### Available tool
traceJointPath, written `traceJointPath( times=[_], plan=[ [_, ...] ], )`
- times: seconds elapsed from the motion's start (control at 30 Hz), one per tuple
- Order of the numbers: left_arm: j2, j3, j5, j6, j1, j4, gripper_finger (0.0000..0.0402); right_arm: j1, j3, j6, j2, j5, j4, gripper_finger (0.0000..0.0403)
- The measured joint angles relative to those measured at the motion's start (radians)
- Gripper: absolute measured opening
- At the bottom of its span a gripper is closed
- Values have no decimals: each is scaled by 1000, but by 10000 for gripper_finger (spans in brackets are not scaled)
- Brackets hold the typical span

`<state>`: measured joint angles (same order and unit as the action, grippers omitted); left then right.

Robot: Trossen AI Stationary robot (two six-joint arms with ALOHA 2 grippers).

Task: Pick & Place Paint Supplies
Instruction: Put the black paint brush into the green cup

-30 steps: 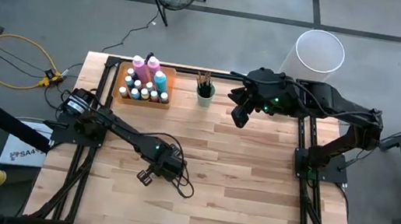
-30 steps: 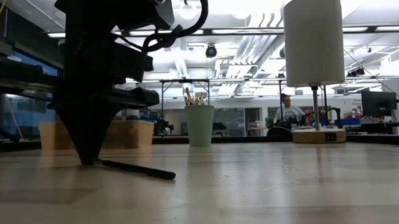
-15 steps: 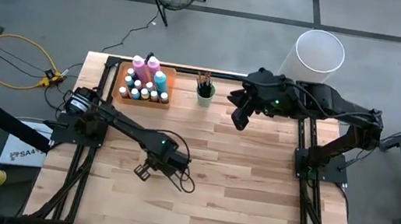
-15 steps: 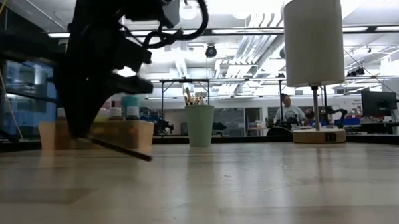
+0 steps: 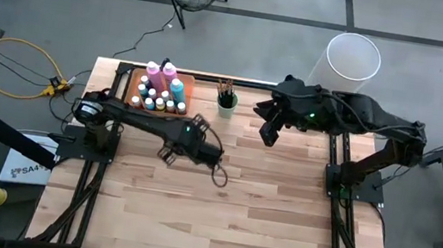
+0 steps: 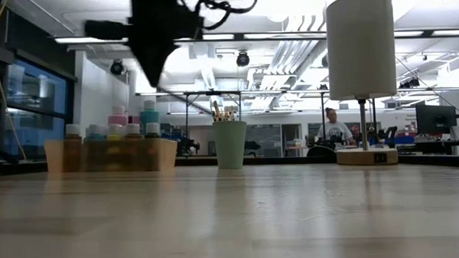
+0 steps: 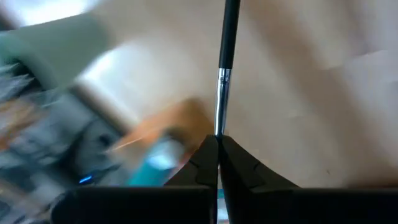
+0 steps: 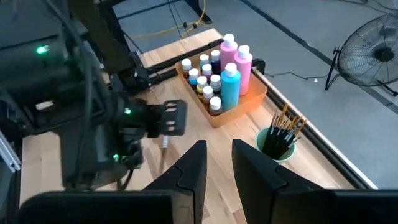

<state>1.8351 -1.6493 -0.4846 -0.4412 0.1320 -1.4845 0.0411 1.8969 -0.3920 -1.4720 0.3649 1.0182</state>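
1. The worktop [image 5: 262, 208] carries an orange tray [image 5: 180, 111] of paint bottles [image 5: 176, 90] and, just beside it, a green cup [image 5: 225, 107] holding brushes [image 8: 283, 127].
2. The left tool [image 5: 169, 154] hangs above the worktop, near the tray, its fingers [image 7: 239, 165] pinched together on one end of a thin brush [image 7: 225, 59], which sticks straight out beyond the fingertips.
3. The right tool [image 5: 268, 134] hovers near the cup, fingers [image 8: 252, 168] a narrow gap apart, holding nothing.
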Motion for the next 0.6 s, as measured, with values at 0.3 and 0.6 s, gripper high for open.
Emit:
traceJointPath(
  times=[0.3,0.6],
  plan=[
    [-1,-73,-406,-269,-163,70,0,-1,0,20,57,3,3,70],
    [-1,-73,-512,-572,-322,316,0,-1,0,51,91,3,12,70]
  ],
)
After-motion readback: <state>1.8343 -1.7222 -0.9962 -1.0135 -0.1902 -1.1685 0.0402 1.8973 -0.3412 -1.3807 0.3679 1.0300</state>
